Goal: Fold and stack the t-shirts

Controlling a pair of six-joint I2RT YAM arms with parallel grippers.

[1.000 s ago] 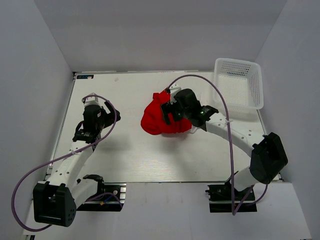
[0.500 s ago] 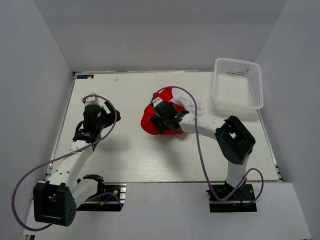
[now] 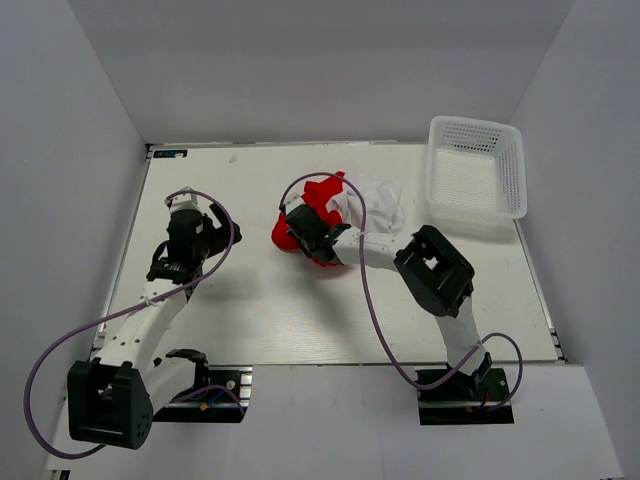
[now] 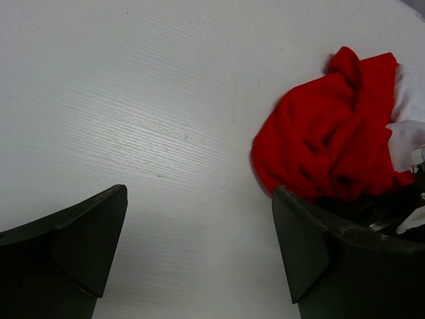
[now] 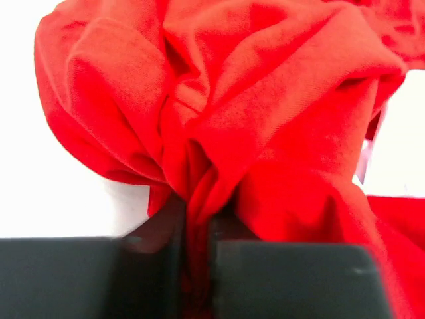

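The red t-shirt [image 3: 318, 203] lies crumpled near the middle of the table, and it fills the right wrist view [image 5: 219, 113]. My right gripper [image 3: 300, 232] is shut on a fold of it [image 5: 198, 226] at the bundle's near left side. A white t-shirt [image 3: 378, 202] lies bunched just right of the red one, touching it. In the left wrist view the red t-shirt [image 4: 325, 139] sits at the right with white cloth [image 4: 408, 126] at its edge. My left gripper [image 4: 199, 246] is open over bare tabletop at the left [image 3: 186, 262], well apart from the shirts.
A white plastic lattice basket [image 3: 476, 168] stands at the back right corner. The right arm's elbow [image 3: 432, 270] is bent low over the table right of centre. Purple cables loop over both arms.
My right gripper has closed on the red t-shirt and dragged it left, uncovering the white t-shirt. The right arm has folded in toward the centre. The left arm has stayed still.
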